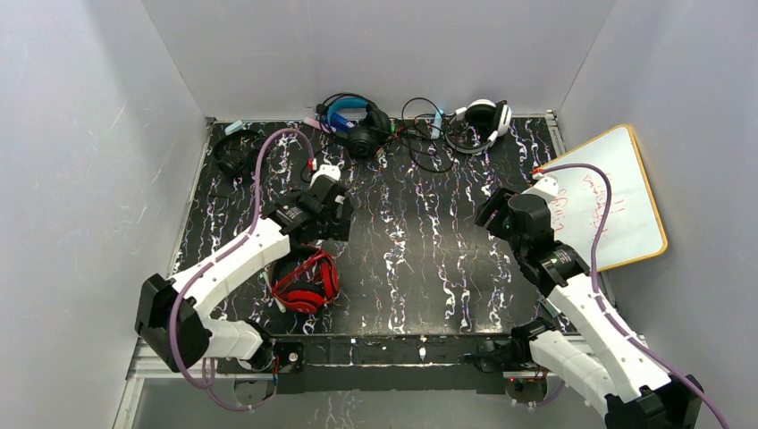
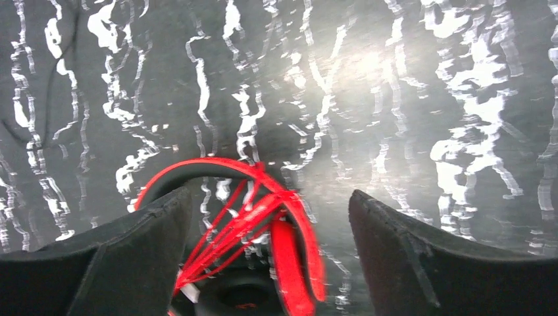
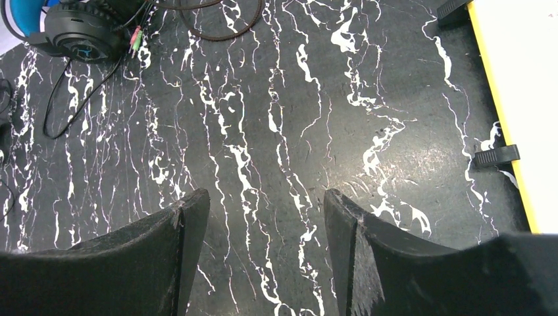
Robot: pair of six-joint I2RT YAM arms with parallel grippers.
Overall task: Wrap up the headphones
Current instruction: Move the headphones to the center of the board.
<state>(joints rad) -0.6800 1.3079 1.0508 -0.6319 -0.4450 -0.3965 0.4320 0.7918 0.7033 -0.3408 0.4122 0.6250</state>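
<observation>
Glossy red wired headphones are lying near-left on the black marbled table, cable bunched across them. Left gripper hangs open over their far side, touching nothing. Right gripper is open too, way off right.

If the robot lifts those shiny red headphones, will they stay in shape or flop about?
The glossy red headphones would probably keep their shape: the headband looks rigid. The thin red cable wound across them looks floppy and might unwind. The shiny plastic may be slippery.
</observation>
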